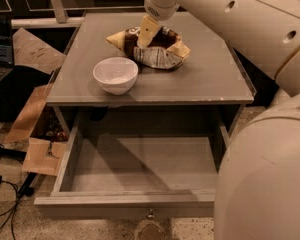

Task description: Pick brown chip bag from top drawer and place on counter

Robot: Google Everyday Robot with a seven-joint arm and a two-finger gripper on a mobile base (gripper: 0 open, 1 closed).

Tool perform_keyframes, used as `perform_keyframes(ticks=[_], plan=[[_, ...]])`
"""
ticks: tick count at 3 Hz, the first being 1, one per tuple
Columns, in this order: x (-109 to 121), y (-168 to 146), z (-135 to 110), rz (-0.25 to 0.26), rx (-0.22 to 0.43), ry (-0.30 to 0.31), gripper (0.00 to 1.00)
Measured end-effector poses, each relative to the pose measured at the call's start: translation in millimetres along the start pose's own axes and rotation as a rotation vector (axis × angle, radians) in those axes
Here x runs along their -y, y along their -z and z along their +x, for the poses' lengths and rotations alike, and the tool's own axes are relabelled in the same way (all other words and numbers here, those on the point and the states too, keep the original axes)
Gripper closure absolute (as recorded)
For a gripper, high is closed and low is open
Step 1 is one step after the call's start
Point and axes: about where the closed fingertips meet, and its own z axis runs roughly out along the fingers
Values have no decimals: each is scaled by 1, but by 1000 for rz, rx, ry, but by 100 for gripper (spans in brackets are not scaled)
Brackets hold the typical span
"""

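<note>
The brown chip bag (160,55) lies spread on the counter (205,81) near its back middle, just right of and behind the white bowl (115,75). My gripper (150,40) slants down from the arm above the bag's middle. It is open, and one pale finger (148,30) shows in front of the bag with its tip at the bag's top. The other finger is hidden. The top drawer (145,165) is pulled fully out below the counter. Its grey bottom is bare and its small metal knob (150,215) is on the front.
My white arm and body (265,184) fill the right side and cover the drawer's right end. Cardboard boxes (37,134) and cables lie on the floor to the left. A laptop (0,49) stands at the far left.
</note>
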Motion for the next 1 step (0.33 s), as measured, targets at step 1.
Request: perform_keyframes(ticks=[1], plan=[[0,0,0,0,0,0,0]])
